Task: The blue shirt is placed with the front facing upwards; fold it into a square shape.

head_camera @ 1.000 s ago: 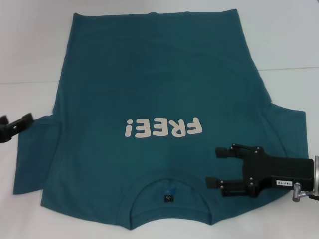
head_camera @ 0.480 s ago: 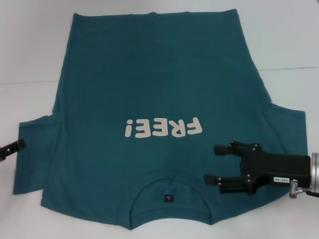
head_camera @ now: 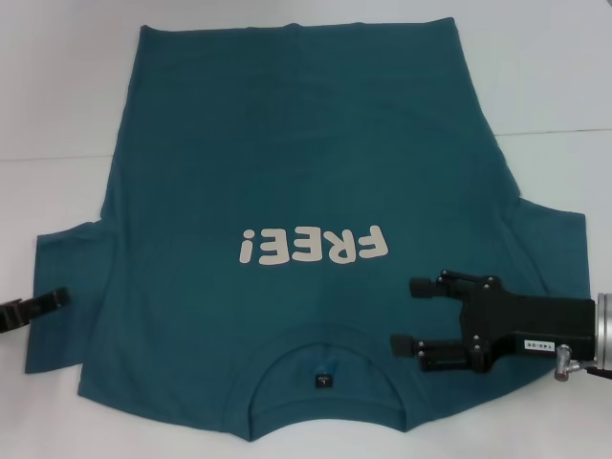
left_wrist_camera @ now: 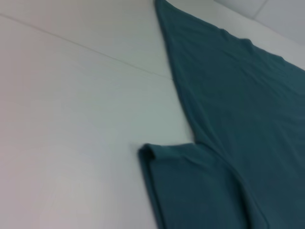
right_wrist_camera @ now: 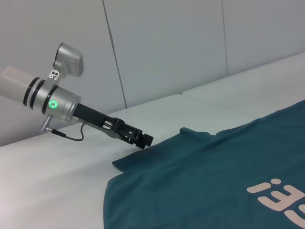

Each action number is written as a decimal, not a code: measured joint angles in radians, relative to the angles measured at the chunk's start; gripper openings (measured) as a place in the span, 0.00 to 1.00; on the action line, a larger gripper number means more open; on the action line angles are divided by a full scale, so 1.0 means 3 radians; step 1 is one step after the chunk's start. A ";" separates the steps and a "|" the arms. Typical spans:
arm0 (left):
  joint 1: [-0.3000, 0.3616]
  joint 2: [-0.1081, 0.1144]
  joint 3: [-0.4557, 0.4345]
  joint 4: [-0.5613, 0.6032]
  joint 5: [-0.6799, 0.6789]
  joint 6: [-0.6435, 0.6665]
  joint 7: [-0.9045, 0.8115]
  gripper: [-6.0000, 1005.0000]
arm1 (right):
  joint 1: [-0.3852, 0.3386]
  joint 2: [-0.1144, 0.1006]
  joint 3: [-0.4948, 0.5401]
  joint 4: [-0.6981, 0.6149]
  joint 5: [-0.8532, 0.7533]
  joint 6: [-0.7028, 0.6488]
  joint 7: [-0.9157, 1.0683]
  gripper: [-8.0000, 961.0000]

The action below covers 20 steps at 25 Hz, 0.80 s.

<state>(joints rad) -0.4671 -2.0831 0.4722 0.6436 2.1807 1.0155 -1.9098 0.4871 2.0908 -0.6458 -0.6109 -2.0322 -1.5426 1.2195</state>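
Observation:
The blue shirt (head_camera: 287,172) lies flat and face up on the white table, its collar (head_camera: 323,368) nearest me and the cream "FREE!" lettering (head_camera: 314,246) reading upside down. Over the shirt's right shoulder, just beside the collar, my right gripper (head_camera: 411,316) is open with nothing between its fingers. My left gripper (head_camera: 38,304) sits at the outer edge of the left sleeve (head_camera: 67,287). The right wrist view shows that left gripper (right_wrist_camera: 142,139) with its tip at the sleeve's edge (right_wrist_camera: 128,160). In the left wrist view I see the sleeve (left_wrist_camera: 190,191) and the shirt's side (left_wrist_camera: 238,95).
The white table (head_camera: 57,96) has a seam (head_camera: 48,158) running across it behind the sleeves. Bare table surface lies to the left and right of the shirt. Pale wall panels (right_wrist_camera: 167,47) stand behind the table.
My left gripper has moved toward me along the left sleeve's outer edge. The right gripper has barely shifted and is still open over the right shoulder. The shirt has not moved.

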 joint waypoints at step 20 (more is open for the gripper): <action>-0.0011 -0.0023 0.0083 0.0126 0.0000 0.0002 -0.0015 0.86 | -0.0006 -0.0003 0.0000 0.0000 0.0007 0.0009 -0.0001 0.98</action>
<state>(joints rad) -0.4706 -2.0901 0.4969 0.6813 2.1808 1.0162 -1.9143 0.4854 2.0898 -0.6458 -0.6110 -2.0300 -1.5400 1.2191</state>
